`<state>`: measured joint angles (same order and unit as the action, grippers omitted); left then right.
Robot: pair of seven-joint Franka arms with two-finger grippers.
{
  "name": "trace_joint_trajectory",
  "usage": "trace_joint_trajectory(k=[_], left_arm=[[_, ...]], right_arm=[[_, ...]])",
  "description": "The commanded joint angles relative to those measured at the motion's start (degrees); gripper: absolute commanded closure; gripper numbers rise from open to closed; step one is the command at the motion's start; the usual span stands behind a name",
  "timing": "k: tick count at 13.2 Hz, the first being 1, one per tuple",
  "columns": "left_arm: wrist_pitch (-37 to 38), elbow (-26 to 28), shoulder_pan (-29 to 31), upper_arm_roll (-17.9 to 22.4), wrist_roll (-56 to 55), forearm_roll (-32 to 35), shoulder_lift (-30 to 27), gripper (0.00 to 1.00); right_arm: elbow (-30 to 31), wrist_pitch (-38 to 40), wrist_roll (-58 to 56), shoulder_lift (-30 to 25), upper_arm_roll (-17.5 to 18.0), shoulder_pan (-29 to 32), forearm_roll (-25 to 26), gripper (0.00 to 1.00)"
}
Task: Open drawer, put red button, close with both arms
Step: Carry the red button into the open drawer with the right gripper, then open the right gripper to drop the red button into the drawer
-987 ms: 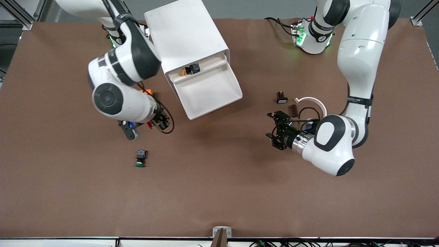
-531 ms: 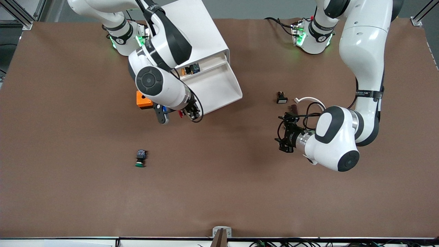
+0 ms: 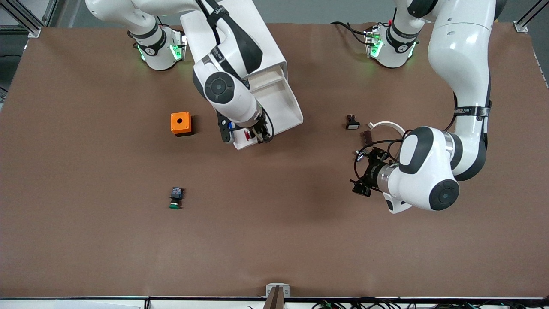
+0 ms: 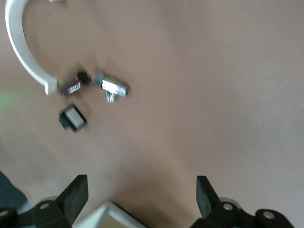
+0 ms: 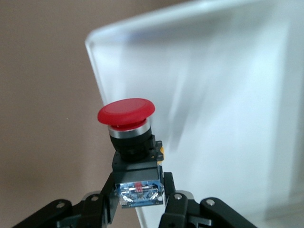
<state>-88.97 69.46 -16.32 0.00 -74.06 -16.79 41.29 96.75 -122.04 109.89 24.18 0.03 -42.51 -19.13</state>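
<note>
The drawer stands pulled out of the white cabinet, its tray open upward. My right gripper is shut on the red button over the drawer's front corner toward the right arm's end. In the right wrist view the fingers clamp the blue-and-black body, the red button's cap points away from the right gripper, and the white drawer fills the space beside it. My left gripper hangs open over bare table, nothing between its fingers.
An orange cube with a round hole sits toward the right arm's end. A green-capped button lies nearer the front camera. A small black part, a brown part and a white curved piece lie by the left arm.
My right arm has swung from beside the orange cube to the drawer's front corner, carrying the red button. My left arm has drawn back a little toward its own end of the table.
</note>
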Motion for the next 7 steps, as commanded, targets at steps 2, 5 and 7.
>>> trace_joint_trajectory(k=[2,5,7], left_arm=[[-0.59,2.52,0.58,-1.14,11.46,4.13,-1.38,0.01],[-2.34,4.46,0.59,-1.14,25.60,4.75,-2.17,0.01],[-5.41,5.94,-0.02,-1.14,29.66,4.84,-2.61,0.01]], right_arm=[[2.92,-2.59,3.14,-2.47,-0.65,-2.14,-1.35,0.63],[2.83,-2.07,3.14,-2.47,-0.74,-2.84,-0.82,0.14],[1.43,-0.06,2.79,-2.90,-1.44,-1.71,0.58,0.00]])
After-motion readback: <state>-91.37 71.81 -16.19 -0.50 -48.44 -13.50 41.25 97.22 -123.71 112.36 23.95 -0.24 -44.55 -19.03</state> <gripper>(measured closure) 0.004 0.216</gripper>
